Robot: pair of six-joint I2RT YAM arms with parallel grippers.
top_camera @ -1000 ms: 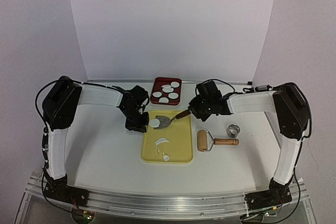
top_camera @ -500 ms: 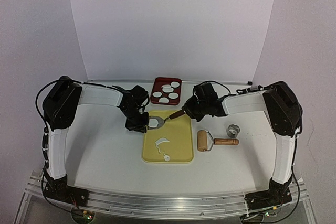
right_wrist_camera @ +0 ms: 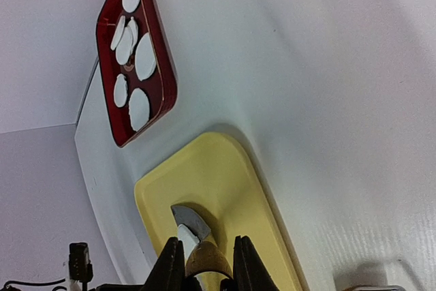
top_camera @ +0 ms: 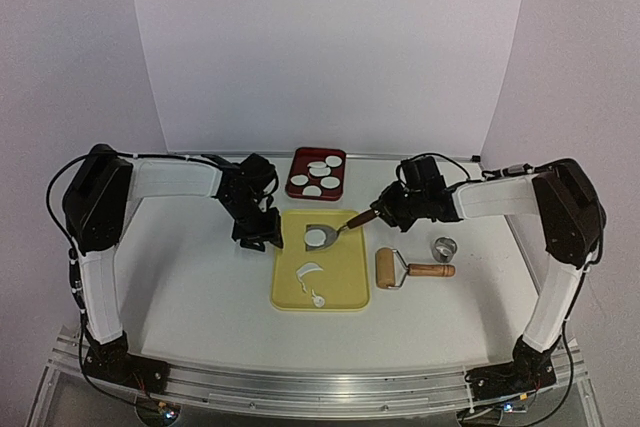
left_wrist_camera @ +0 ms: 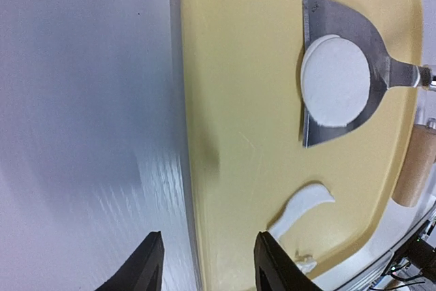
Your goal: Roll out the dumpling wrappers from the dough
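Yellow board [top_camera: 345,275] bears 1 curled dough strip [top_camera: 308,269] (long axis diagonal).

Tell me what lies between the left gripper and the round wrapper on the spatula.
Only bare yellow board separates the left gripper from the wrapper on the spatula; the left wrist view shows it.

1. Left gripper [left_wrist_camera: 208,257] released the wrapper [top_camera: 317,238]; jaws now apart, backed off just past the board's [top_camera: 345,282] left edge.
2. Wrapper now sits free on the spatula [top_camera: 336,233] blade, shifted right.
3. Right gripper [top_camera: 385,213], clamping the spatula handle, drew rightward.
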